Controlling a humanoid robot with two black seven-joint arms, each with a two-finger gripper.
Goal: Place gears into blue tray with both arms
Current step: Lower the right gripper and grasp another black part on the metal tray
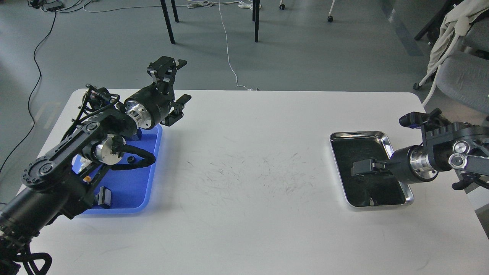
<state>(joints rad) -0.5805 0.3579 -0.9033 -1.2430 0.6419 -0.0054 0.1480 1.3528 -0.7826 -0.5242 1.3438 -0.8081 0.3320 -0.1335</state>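
A gear point(131, 159) lies in the blue tray point(130, 191), below the wide-open, empty left hand point(178, 86).

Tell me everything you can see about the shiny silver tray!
The silver tray is a shallow rectangle with rounded corners and a raised rim. It looks like polished metal, and its bottom is dark and mirror-like. It lies flat on the white table, near the right edge. The right pincer reaches in over the middle of it, low down; whether it touches the bottom cannot be told. Near the front corner a tiny pale speck shows, too small to name.
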